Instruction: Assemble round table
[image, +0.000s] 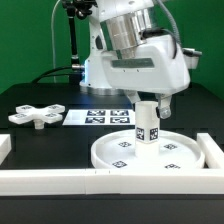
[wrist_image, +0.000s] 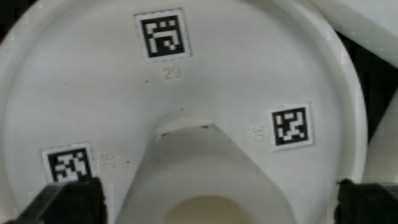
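Observation:
The wide round disc (image: 112, 157) lies on the black table near the front, at the exterior view's right. The short post (image: 145, 122) stands upright on its centre hub. My gripper (image: 151, 103) hangs straight over the post, open, with a finger on each side of the post's top. In the wrist view the disc (wrist_image: 196, 90) fills the picture with three tags. The post (wrist_image: 205, 165) rises toward the camera between my dark fingers (wrist_image: 71, 200), with a gap on both sides. The four-armed cross piece (image: 35, 115) lies apart at the exterior view's left.
The marker board (image: 105, 117) lies flat behind the disc. A long white rail (image: 40, 180) runs along the front edge, and another rail (image: 215, 155) stands at the right of the disc. The arm's base is behind.

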